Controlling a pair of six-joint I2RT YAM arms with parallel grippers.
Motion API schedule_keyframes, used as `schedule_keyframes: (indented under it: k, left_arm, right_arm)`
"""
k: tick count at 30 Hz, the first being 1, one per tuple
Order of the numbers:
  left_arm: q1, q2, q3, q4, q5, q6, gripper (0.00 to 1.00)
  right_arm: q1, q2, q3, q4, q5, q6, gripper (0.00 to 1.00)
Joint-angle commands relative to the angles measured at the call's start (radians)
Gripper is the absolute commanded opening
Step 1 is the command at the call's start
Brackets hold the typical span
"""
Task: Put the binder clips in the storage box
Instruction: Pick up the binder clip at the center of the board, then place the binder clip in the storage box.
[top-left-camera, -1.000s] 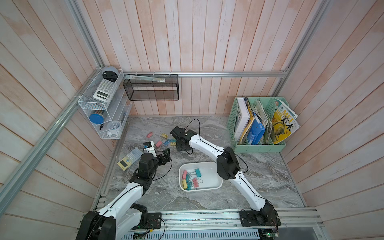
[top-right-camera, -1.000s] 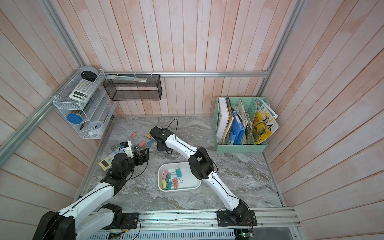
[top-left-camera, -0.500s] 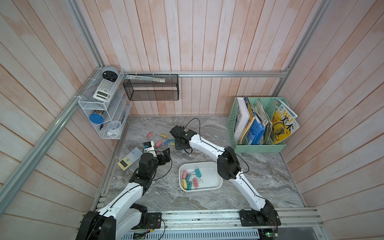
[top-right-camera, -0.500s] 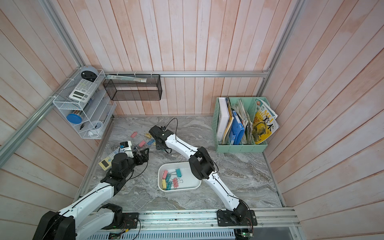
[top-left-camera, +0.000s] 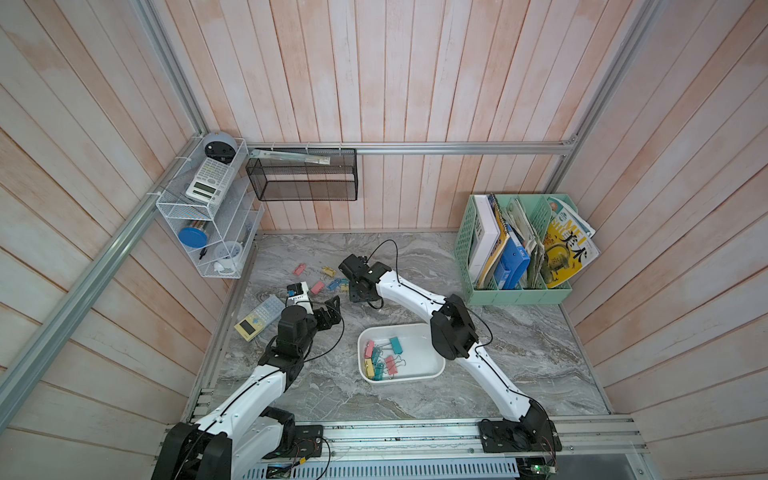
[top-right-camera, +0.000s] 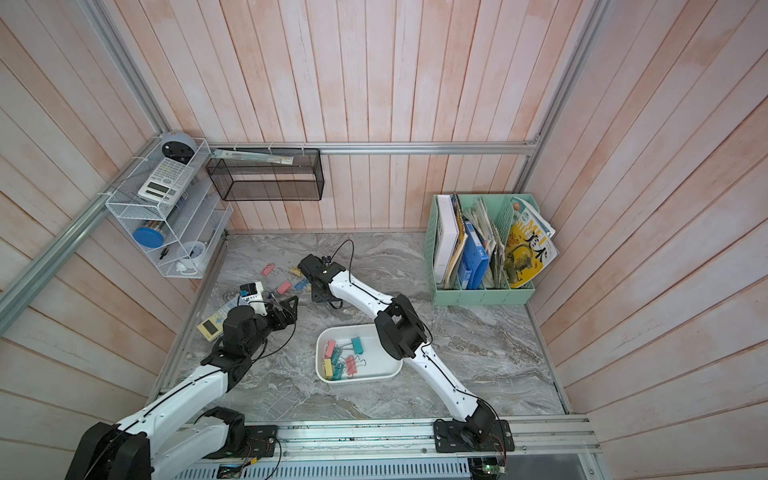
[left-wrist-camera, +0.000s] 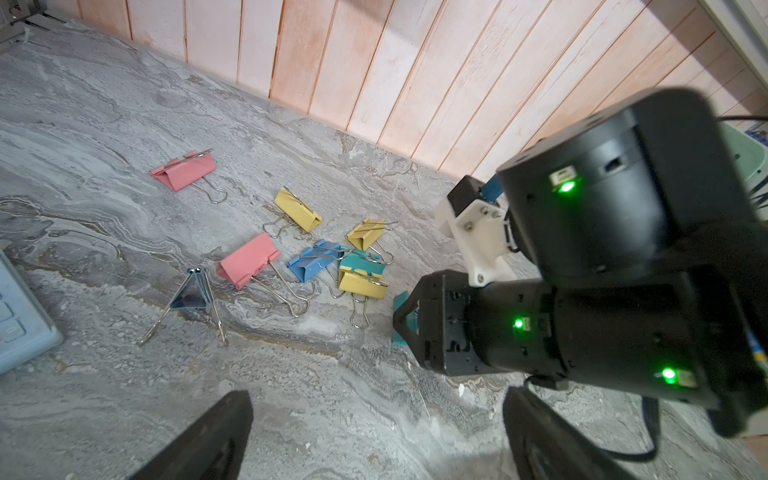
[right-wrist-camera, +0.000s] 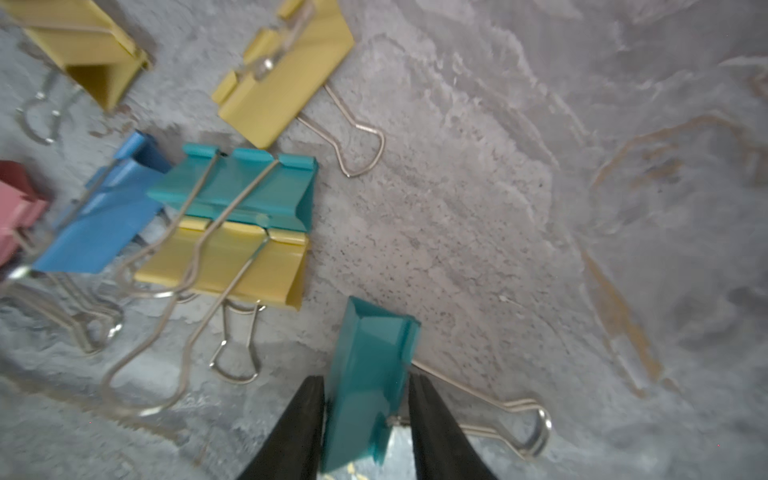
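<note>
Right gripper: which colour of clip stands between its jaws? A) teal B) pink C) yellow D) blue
A: the right wrist view shows a teal clip standing on the table between the jaws of the right gripper, one black jaw on each side of it.

A teal binder clip (left-wrist-camera: 401, 300) sits mostly hidden behind the right gripper (left-wrist-camera: 409, 322), only its edges showing in the left wrist view.
</note>
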Motion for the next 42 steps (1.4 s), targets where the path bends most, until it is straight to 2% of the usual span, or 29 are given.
schedule_keyframes:
  k: [1, 4, 11, 18, 22, 26, 30, 33, 37, 42]
  left_arm:
    - [-0.005, -0.014, 0.024, -0.003, -0.001, 0.015, 1.00]
    - [-0.004, -0.014, 0.024, -0.004, -0.001, 0.016, 1.00]
    - [-0.004, -0.013, 0.025, -0.003, 0.000, 0.015, 1.00]
    - [-0.005, -0.008, 0.017, 0.026, 0.039, 0.018, 1.00]
    - [-0.008, -0.012, 0.012, 0.060, 0.104, 0.018, 1.00]
    - [-0.019, -0.020, 0.006, 0.076, 0.118, 0.020, 1.00]
    - [-0.029, -0.011, 0.010, 0.072, 0.107, 0.022, 1.00]
    - [-0.037, 0.001, 0.016, 0.068, 0.102, 0.023, 1.00]
    - [-0.051, 0.005, 0.016, 0.074, 0.095, 0.021, 1.00]
    - [-0.056, 0.027, 0.021, 0.075, 0.078, 0.034, 1.00]
  right_arm:
    - [0.006, 0.030, -0.032, -0.027, -0.016, 0.013, 0.41]
    - [0.005, 0.029, -0.045, -0.031, -0.025, 0.019, 0.39]
    - [-0.003, 0.013, -0.068, -0.042, -0.035, -0.004, 0.24]
    - [-0.007, -0.168, -0.130, -0.073, -0.038, -0.061, 0.21]
    - [0.000, -0.365, -0.336, -0.008, -0.007, -0.069, 0.20]
    - [0.021, -0.652, -0.627, 0.078, 0.019, -0.047, 0.20]
    - [0.086, -0.956, -0.928, 0.100, 0.108, 0.005, 0.20]
    - [0.154, -1.105, -1.090, 0.095, 0.136, 0.056, 0.20]
    - [0.228, -1.151, -1.203, 0.075, 0.104, 0.116, 0.20]
    - [0.272, -1.010, -1.184, 0.105, 0.014, 0.079, 0.21]
